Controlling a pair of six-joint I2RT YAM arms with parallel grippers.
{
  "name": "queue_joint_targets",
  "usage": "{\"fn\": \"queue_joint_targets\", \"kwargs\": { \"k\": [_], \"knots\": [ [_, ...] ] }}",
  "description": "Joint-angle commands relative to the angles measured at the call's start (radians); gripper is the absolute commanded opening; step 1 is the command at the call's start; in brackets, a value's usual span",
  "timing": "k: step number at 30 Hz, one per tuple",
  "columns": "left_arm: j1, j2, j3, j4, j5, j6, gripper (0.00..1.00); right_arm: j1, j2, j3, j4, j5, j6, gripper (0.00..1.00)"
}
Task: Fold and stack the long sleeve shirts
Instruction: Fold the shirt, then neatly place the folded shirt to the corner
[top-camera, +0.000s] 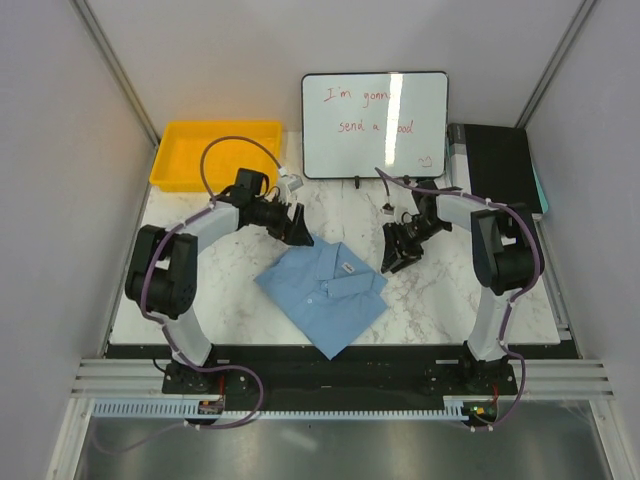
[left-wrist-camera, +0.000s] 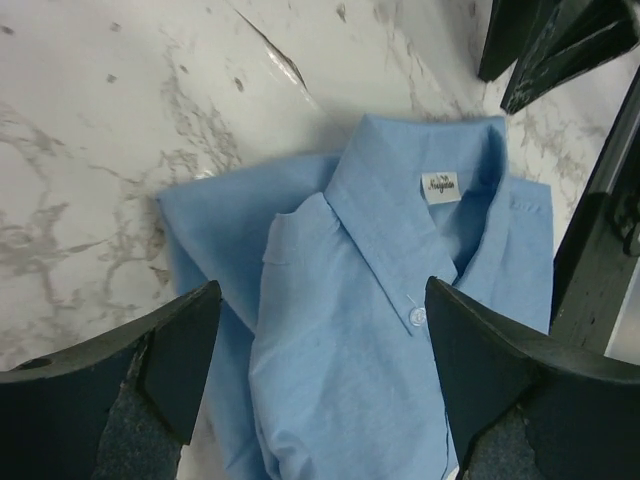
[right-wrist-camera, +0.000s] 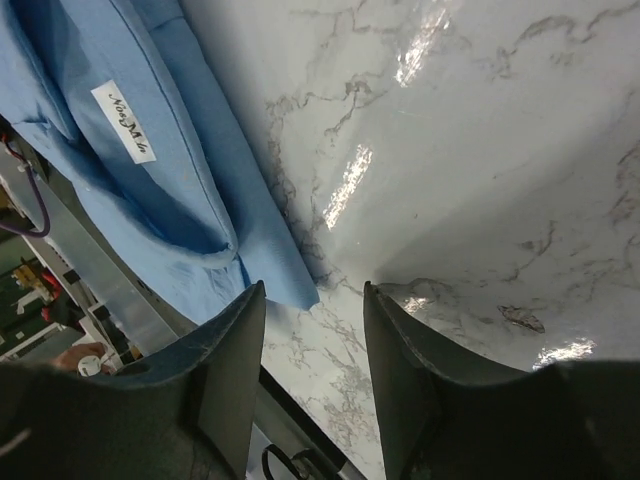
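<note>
We hover the left gripper (left-wrist-camera: 322, 297) and right gripper (right-wrist-camera: 315, 295) beside the folded shirt (top-camera: 322, 290), jaws apart and empty; folding looks done.

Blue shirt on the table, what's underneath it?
The folded light blue shirt lies flat on the white marble table. Nothing pokes out from beneath it; whatever its layers cover cannot be seen.
</note>
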Motion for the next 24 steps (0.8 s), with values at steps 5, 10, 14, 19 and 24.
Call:
{"fn": "queue_joint_targets", "kwargs": {
  "k": [5,10,14,19,24],
  "knots": [
    [-0.068,0.090,0.074,-0.032,-0.094,0.112,0.85,0.027,0.018,-0.017,-0.012,0.018,-0.053,0.51],
    [-0.071,0.122,0.080,0.006,-0.092,0.084,0.74,0.050,0.052,-0.015,-0.009,0.003,-0.064,0.48],
    [-0.071,0.142,0.098,0.011,-0.103,0.052,0.49,0.052,0.079,-0.004,-0.009,-0.006,-0.073,0.44],
    [-0.064,0.148,0.107,-0.001,-0.196,0.001,0.14,0.053,0.088,0.003,-0.016,-0.002,-0.075,0.11],
    [-0.044,0.150,0.103,-0.027,-0.275,-0.030,0.04,0.052,0.084,0.006,-0.023,0.020,-0.085,0.00]
  ]
}}
